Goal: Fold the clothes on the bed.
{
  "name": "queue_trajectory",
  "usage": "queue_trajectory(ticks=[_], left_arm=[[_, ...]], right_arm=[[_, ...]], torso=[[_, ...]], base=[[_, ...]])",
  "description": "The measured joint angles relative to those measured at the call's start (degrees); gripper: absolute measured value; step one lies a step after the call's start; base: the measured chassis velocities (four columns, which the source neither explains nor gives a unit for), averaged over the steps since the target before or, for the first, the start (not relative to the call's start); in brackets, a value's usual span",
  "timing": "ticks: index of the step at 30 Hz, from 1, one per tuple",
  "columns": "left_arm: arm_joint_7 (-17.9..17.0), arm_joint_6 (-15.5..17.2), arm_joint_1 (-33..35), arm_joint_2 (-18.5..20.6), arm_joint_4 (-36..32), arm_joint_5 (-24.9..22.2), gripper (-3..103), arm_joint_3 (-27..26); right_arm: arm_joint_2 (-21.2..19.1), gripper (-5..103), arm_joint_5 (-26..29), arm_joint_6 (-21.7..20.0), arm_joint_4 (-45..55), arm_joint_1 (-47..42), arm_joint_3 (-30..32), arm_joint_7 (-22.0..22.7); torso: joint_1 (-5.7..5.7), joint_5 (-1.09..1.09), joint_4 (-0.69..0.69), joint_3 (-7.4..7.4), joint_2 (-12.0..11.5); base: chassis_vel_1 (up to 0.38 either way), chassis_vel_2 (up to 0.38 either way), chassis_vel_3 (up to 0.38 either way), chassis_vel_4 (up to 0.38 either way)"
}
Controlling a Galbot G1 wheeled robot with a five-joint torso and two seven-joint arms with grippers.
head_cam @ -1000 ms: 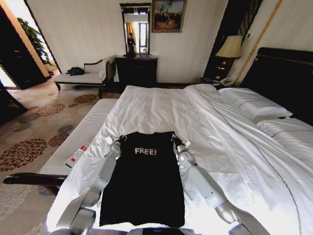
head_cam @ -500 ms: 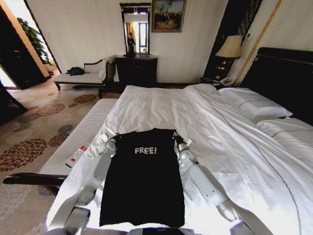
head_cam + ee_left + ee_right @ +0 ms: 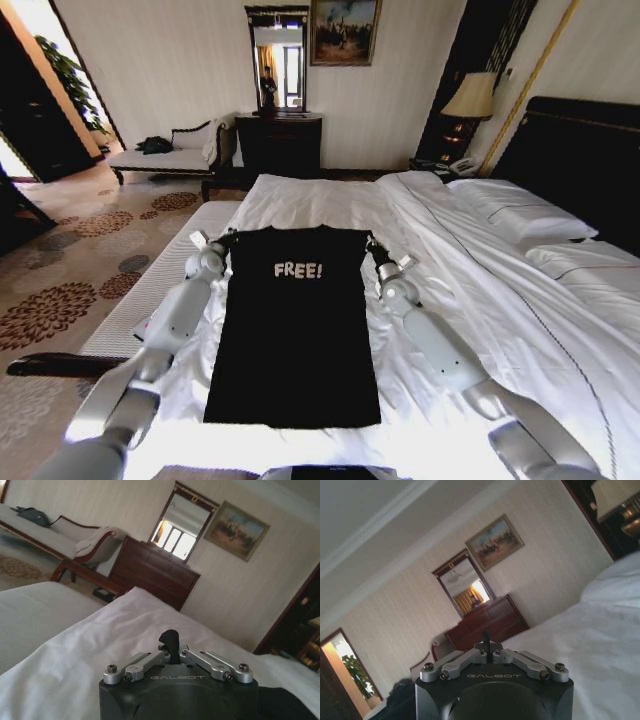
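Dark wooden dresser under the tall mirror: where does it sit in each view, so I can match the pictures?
Head view: the dark wooden dresser stands at the far wall, beyond the white-sheeted bed.
Left wrist view: the dresser stands past the white sheet, under the mirror.
Right wrist view: the dresser stands beyond the bed's edge, under the mirror.
Shared landmark: the gold-framed painting beside the mirror.

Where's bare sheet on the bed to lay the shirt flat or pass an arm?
Free: bed sheet beyond the T-shirt toward the dresser, and the strip between right gripper and pillows. Crowded: the shirt's top corners, left gripper and right gripper pinching them, arms flanking both edges.
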Motion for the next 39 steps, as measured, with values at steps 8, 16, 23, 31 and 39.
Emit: queue_trajectory(ticks=[8, 16, 23, 31, 39], left_arm=[[0.7, -0.4, 2.9, 3.0, -9.8, -4.1, 1, -1.0], [-2.1, -0.1, 18.0, 7.8, -25.6, -6.4, 1, -7.1], [-4.3, 1.1, 37.1, 8.9, -38.9, -5.8, 1, -16.7], [-4.3, 1.6, 52.7, 8.4, -46.4, -1.9, 1, -22.7], [-4.1, 1.4, 62.7, 7.0, -48.8, 0.7, 1, -25.4]], right_arm=[[-3.9, 0, 1.4, 0.6, 6.6, -0.2, 0.3, 0.6], [-8.1, 0, 0.1, -1.7, 17.4, -11.4, 4.5, 4.3], [-9.5, 0, -2.0, -2.4, 26.5, -25.5, 8.5, 5.2], [-7.2, 0, -8.5, -1.6, 32.0, -38.3, 10.5, 6.6], [-6.2, 0, -10.0, -1.5, 33.3, -43.6, 10.3, 8.0]], torso=[[-0.01, -0.01, 0.01, -0.01, 0.0], [-0.02, -0.02, 0.02, -0.02, 0.0], [-0.04, 0.00, 0.02, -0.03, 0.0], [-0.03, 0.01, 0.00, -0.02, 0.0], [-0.03, 0.00, 0.02, -0.02, 0.0]], base=[[0.000, 0.000, 0.000, 0.000], [0.000, 0.000, 0.000, 0.000], [0.000, 0.000, 0.000, 0.000], [0.000, 0.000, 0.000, 0.000], [0.000, 0.000, 0.000, 0.000]])
